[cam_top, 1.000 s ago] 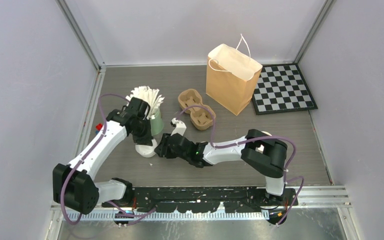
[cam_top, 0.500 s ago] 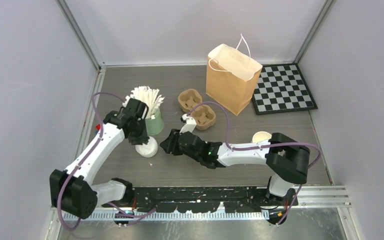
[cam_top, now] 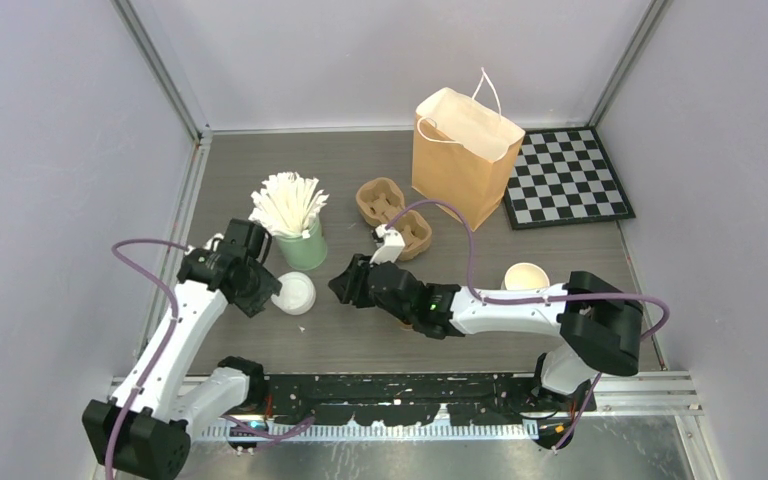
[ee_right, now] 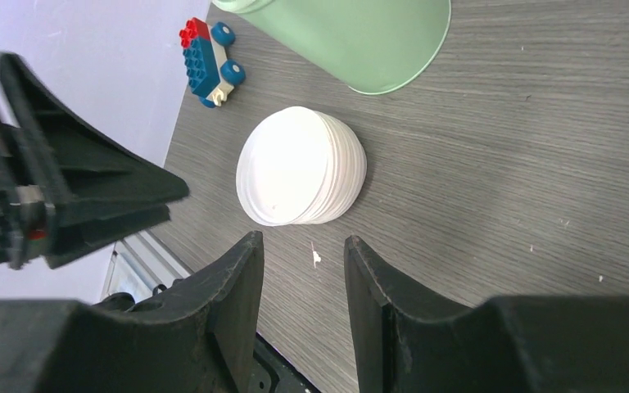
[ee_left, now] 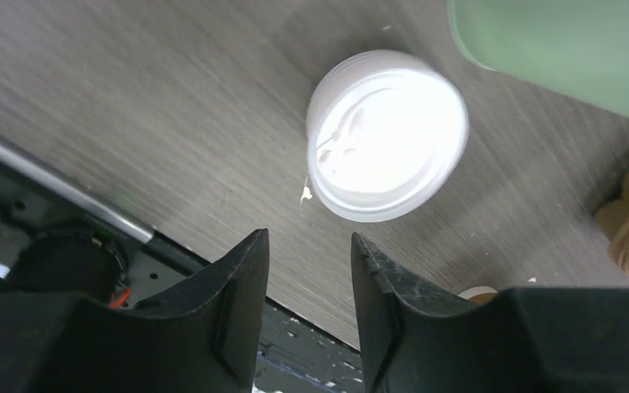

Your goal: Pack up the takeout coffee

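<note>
The takeout coffee cup, small, brown, white inside, stands with no lid on it at the right of the table, by my right arm's elbow. A stack of white lids lies at the left; it also shows in the left wrist view and the right wrist view. My left gripper is open and empty just left of the stack, its tips short of it. My right gripper is open and empty just right of the stack, facing it.
A green cup of white stirrers stands behind the lids. A brown pulp cup carrier, an open kraft paper bag and a chessboard are farther back. A small toy brick car sits by the left wall.
My left gripper has drawn back left off the lid stack, leaving the stack uncovered. My right arm's elbow has swung right, uncovering the cup, and its gripper has shifted slightly right.
</note>
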Robot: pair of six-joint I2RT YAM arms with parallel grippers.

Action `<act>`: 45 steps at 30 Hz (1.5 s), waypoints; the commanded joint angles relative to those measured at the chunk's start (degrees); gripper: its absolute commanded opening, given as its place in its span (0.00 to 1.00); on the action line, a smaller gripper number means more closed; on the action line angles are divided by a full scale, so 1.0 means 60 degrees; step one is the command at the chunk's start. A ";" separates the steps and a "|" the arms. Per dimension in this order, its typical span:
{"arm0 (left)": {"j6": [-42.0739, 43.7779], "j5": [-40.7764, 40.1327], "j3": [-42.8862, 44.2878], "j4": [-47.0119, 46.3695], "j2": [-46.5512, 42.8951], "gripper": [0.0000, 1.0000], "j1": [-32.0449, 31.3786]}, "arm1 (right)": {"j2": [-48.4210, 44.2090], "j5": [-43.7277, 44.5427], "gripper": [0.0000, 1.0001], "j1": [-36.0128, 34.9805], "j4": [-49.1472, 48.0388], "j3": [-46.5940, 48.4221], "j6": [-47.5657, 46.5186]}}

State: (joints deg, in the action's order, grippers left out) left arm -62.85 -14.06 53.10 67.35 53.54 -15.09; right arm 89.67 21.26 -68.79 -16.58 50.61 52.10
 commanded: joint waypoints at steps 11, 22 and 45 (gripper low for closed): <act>-0.1942 0.1007 -0.1752 -0.0984 -0.0459 0.35 0.0805 | -0.0749 0.0704 0.46 -0.0083 0.0088 -0.0159 -0.0392; -0.1641 0.0869 -0.2260 -0.2362 -0.0880 0.39 0.0994 | -0.0730 0.0682 0.46 -0.0093 0.0080 -0.0061 -0.0484; -0.1098 0.1265 -0.2905 -0.3372 -0.0263 0.32 0.1796 | -0.0289 0.0610 0.45 -0.0170 0.0098 0.0164 -0.0463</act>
State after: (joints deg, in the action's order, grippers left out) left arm -70.83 -6.39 36.18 49.93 52.45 -4.78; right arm 87.70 23.07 -69.47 -14.50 49.82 49.65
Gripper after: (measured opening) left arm 0.326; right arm 0.457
